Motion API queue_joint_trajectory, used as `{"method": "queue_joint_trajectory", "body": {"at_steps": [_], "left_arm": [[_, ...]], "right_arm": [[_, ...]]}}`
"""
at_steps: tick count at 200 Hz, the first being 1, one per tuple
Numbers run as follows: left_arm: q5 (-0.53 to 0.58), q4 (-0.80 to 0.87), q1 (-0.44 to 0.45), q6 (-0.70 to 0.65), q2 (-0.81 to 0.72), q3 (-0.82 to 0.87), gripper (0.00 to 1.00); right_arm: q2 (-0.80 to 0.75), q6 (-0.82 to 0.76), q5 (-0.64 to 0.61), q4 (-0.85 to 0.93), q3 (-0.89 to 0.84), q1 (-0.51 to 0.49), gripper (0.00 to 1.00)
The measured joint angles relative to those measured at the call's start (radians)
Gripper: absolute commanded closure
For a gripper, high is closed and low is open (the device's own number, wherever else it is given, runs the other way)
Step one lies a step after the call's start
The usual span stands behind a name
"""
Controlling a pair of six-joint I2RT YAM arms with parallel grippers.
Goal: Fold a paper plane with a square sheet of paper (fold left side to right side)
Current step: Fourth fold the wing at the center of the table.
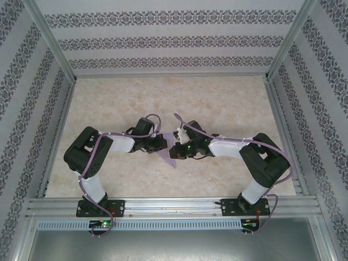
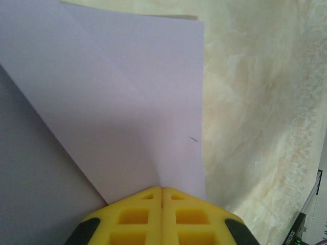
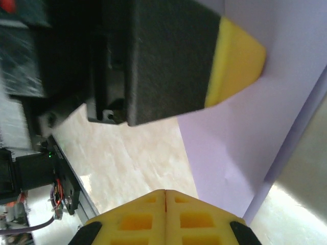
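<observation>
Left gripper (image 2: 162, 189), its yellow fingers pressed together, presses on the middle of the folded lilac sheet of paper (image 2: 127, 102), which fans out ahead of it over the marbled table (image 2: 255, 102), while the right gripper (image 3: 165, 192), likewise closed with nothing between its fingers, has the sheet just ahead and to its right.

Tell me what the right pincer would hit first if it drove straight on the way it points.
Probably the left pincer, whose black body sits straight ahead of the shut right pincer. Table lies between, and the folded lilac sheet is just off to one side. Depth is unclear.
</observation>
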State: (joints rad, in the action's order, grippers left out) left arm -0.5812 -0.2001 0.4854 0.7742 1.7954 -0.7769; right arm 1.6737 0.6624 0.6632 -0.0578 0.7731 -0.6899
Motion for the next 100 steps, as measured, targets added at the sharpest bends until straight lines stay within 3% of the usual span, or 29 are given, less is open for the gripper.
{"method": "queue_joint_trajectory", "body": {"at_steps": [100], "left_arm": [[0.011,0.001,0.005,0.000,-0.002,0.000,0.99]], "right_arm": [[0.068,0.043,0.004,-0.068,-0.060,-0.020,1.00]]}}
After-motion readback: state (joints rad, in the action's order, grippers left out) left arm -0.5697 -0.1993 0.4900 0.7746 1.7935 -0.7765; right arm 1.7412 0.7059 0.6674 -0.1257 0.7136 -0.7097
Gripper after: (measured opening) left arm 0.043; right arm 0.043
